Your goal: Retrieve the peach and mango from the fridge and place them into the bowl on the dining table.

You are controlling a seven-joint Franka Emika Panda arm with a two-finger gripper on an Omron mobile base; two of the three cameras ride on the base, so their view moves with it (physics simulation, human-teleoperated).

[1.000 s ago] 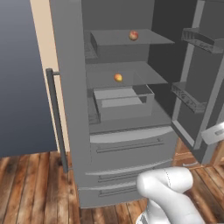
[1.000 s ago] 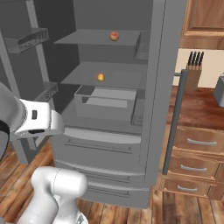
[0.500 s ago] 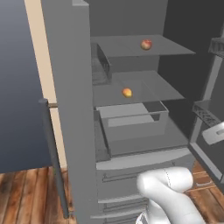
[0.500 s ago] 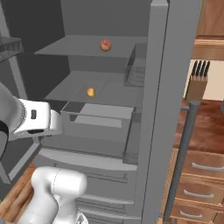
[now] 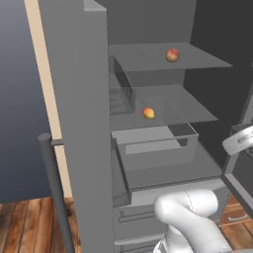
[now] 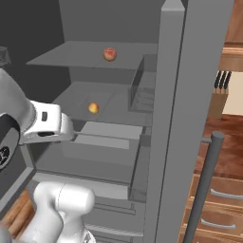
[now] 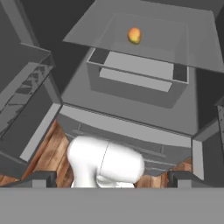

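Note:
The grey fridge (image 5: 79, 123) (image 6: 190, 95) stands open in front of me. The reddish peach (image 5: 172, 55) (image 6: 109, 53) lies on the upper glass shelf. On the shelf below rests the yellow-orange mango (image 5: 148, 113) (image 6: 93, 108) (image 7: 134, 35). My gripper (image 7: 111, 179) is open with nothing between its widely spread fingertips (image 7: 39, 179). It is held back from the shelves and faces the fridge, with the mango far ahead of it. The bowl and the dining table are out of view.
A clear bin (image 5: 158, 148) (image 7: 138, 81) juts out under the mango's shelf, above the grey drawers (image 7: 131, 131). Long bar handles (image 5: 54, 188) (image 6: 204, 190) flank the opening. A knife block (image 6: 220, 92) and wooden drawers (image 6: 218, 209) stand to the right.
The whole picture has shifted: the base has driven closer to the fridge, so the shelves and both fruits loom larger. The gripper has stayed open.

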